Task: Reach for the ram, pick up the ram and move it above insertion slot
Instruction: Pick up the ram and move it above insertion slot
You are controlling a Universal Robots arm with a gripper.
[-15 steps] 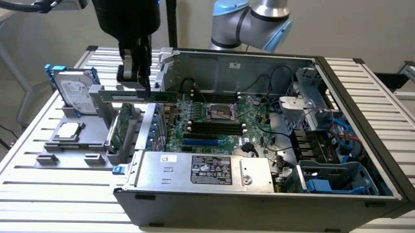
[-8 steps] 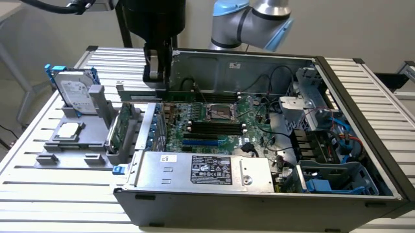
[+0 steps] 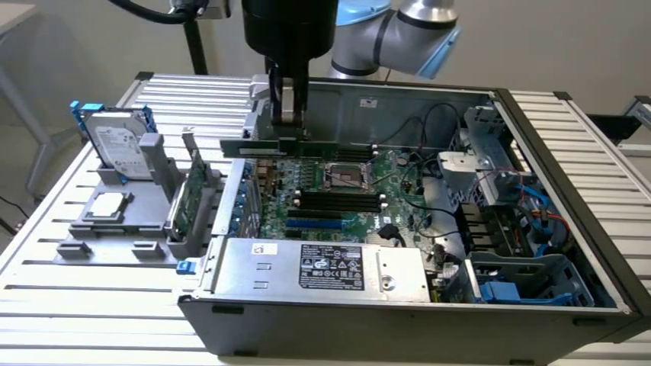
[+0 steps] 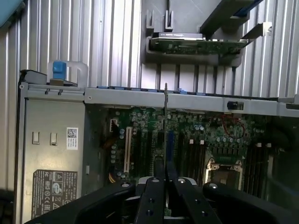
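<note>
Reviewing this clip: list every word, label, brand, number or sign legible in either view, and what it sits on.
No text can be read.
White label on the power supply: print too small to read.
Dark label with rows of marks on the power supply: blurred in both views.
Label on the hard drive: blurred.
The ram, shut in the gripper above the motherboard: no readable marking.

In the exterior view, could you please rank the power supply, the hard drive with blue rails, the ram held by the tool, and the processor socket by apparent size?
Largest to smallest:
1. Power supply, also nearest the camera.
2. Hard drive.
3. Ram, a long thin stick partly covered by the tool.
4. Processor socket.
The drive and ram ranking is unsure.
</note>
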